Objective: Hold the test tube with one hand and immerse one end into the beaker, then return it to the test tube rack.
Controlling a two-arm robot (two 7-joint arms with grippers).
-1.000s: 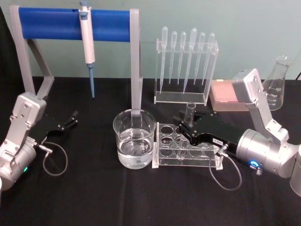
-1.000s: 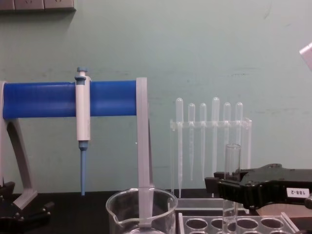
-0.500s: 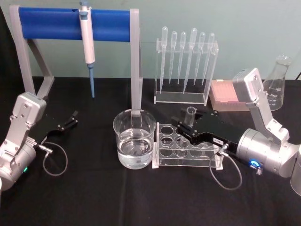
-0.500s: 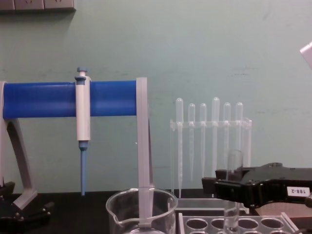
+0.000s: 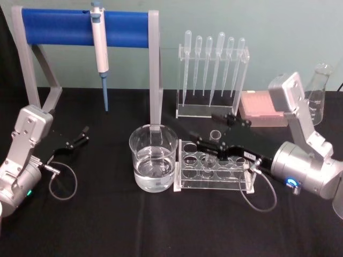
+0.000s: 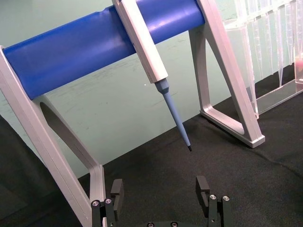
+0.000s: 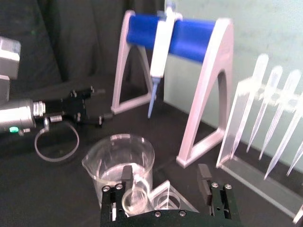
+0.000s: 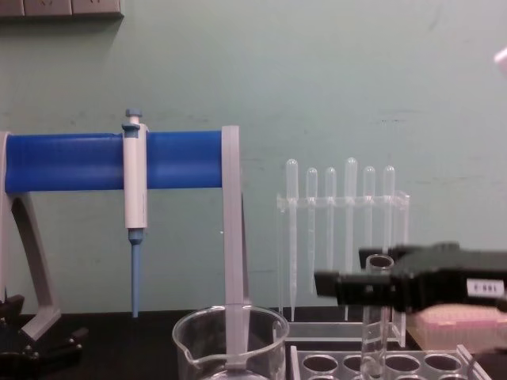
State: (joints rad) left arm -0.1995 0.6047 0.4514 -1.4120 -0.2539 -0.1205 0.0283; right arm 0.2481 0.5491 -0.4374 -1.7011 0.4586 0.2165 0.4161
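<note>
worktop: black, holds everything | beaker: part full, just left of the clear rack | right gripper: spread wide over the rack, nothing pinched | test tube: upright in the rack, between those fingers | left gripper: parked far left, spread, holding nothing
</note>
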